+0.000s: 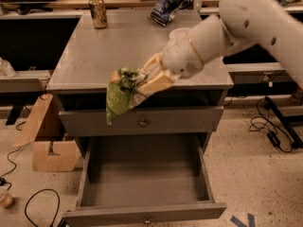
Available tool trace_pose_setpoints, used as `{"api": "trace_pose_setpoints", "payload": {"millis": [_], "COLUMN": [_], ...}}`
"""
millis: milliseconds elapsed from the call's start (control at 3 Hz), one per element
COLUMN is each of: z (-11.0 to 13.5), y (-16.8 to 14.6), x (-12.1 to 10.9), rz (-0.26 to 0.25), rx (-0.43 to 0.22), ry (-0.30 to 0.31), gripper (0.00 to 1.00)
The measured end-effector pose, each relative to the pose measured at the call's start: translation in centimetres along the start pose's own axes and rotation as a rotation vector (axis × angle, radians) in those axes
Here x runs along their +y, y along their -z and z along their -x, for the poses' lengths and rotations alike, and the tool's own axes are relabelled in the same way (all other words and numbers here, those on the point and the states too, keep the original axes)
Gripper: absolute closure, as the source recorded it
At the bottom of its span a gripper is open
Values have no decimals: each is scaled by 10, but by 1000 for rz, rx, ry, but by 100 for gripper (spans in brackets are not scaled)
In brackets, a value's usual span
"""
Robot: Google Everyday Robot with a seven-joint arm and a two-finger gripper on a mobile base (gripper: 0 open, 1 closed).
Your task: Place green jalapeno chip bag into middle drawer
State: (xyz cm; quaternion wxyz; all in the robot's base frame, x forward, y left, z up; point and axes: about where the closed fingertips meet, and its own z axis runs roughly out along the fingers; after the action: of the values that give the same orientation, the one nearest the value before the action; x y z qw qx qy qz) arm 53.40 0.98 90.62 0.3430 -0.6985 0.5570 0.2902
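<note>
Hanging from the gripper [140, 83], the green jalapeno chip bag [119, 96] is in the air at the front edge of the bench [94, 56]. Its lower tip droops in front of the upper drawer [189, 119], left of that drawer's knob [142, 123]. The tan fingers [154, 82] are clamped tight on the bag's upper right part, with crumpled foil pinched between them and no gap showing. The white arm [246, 18] comes in from the upper right, its wrist over the bench's front right area.

The middle drawer [142, 183] is pulled far out below, its grey inside bare and its small knob [147, 220] on the front panel at the bottom of the view. The bag is well above this drawer, apart from it and not inside. Whether it hangs directly over the opening or just behind it I can't tell from this angle. The upper drawer is closed.

On the bench, a drink can [98, 12] stands upright at the back left. A dark blue chip bag [168, 4] lies at the back, right of the can and well apart from it.

On the floor, an open cardboard box sits by the cabinet's left side. Black cables [265, 126] lie on the right and another cable loop [40, 205] at lower left. A bit of blue tape [241, 220] sits at lower right.
</note>
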Motion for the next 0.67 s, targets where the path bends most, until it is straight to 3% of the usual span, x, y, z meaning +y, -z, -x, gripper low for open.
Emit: {"api": "trace_pose_setpoints", "payload": {"millis": [333, 667], "z": [-54, -113], "y": [-36, -70], "x": [30, 60], "rz": [-91, -144], "rx": [-102, -129], "ry": [-143, -276], "gripper": [100, 100]}}
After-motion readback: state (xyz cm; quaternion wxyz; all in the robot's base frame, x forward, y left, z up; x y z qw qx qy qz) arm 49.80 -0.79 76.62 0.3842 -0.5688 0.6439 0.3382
